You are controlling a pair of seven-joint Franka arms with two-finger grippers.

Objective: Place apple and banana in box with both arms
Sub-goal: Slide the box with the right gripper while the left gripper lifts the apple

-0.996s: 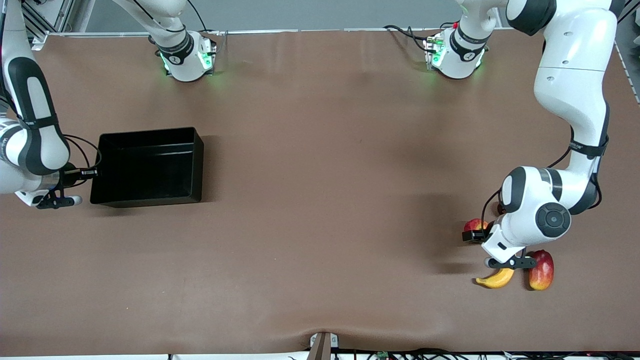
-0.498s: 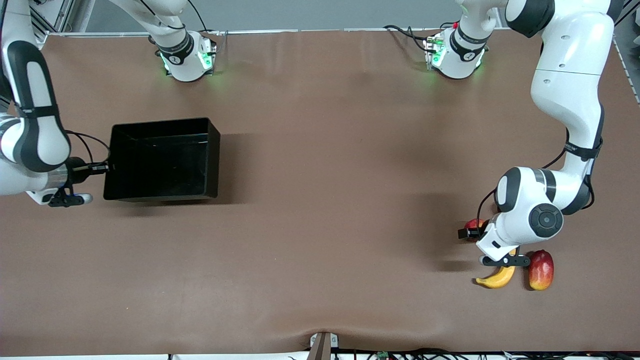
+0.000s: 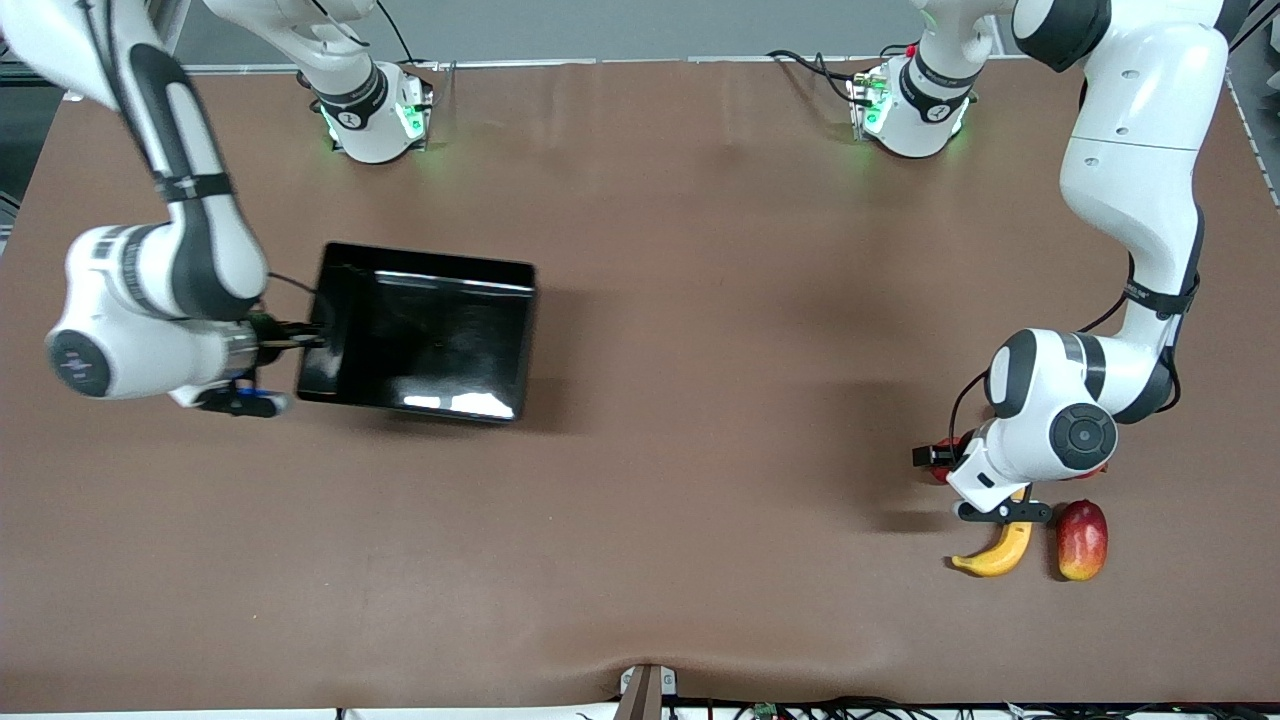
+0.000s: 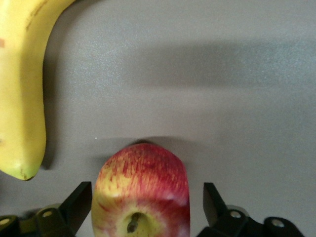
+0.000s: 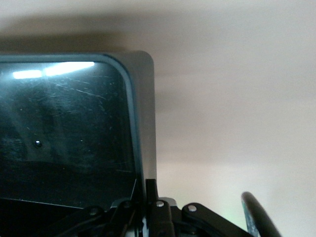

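Note:
The black box (image 3: 420, 330) hangs tilted above the table toward the right arm's end. My right gripper (image 3: 312, 340) is shut on one of its walls. In the right wrist view the wall (image 5: 146, 148) is pinched between the fingers (image 5: 165, 195). The apple (image 3: 943, 470) lies on the table toward the left arm's end, mostly hidden under the left gripper (image 3: 930, 457). In the left wrist view the apple (image 4: 143, 182) sits between the open fingers (image 4: 79, 200) with a gap on each side. The banana (image 3: 995, 552) lies beside it, nearer the front camera, and shows in the left wrist view (image 4: 22, 89).
A red-and-yellow mango (image 3: 1082, 540) lies beside the banana, toward the left arm's end of the table. A sliver of another red fruit (image 3: 1098, 470) shows under the left arm's wrist. The brown table top (image 3: 700, 400) lies between the box and the fruits.
The right arm has lifted the box, tilted it and carried it toward the table's middle. The left gripper has shifted slightly over the apple.

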